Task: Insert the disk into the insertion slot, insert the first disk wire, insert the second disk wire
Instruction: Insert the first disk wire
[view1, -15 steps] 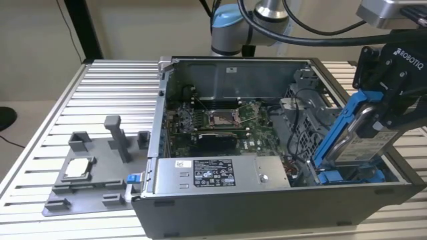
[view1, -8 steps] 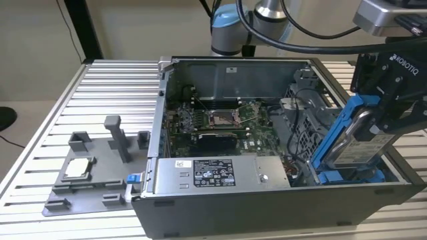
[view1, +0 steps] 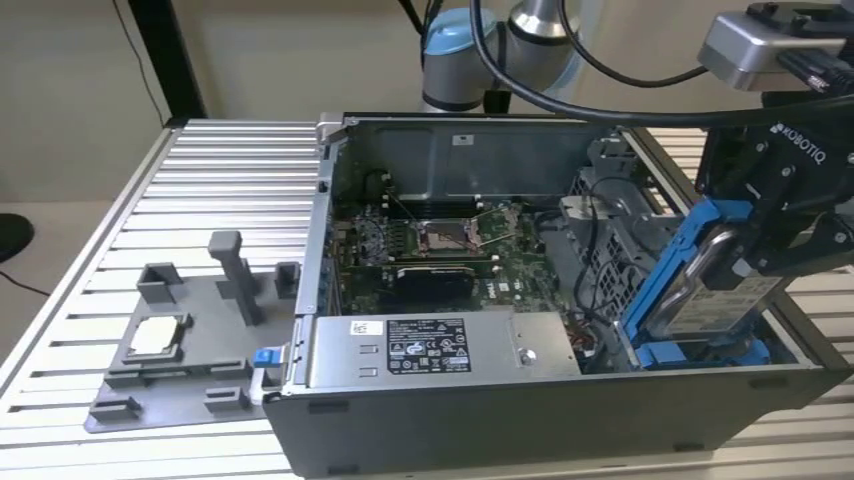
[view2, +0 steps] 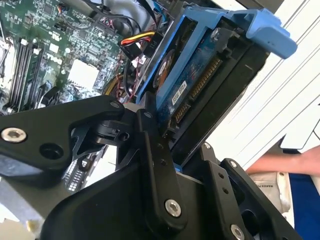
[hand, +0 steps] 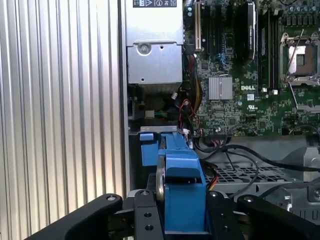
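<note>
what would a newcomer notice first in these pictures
First is the black gripper clamping a disk in a bright blue carrier, tilted over the exterior view's right end of the open computer case. Next comes the green circuit board with its silver socket in the middle of the case. A grey parts holder sits on the ribbed table at the exterior view's left.
</note>
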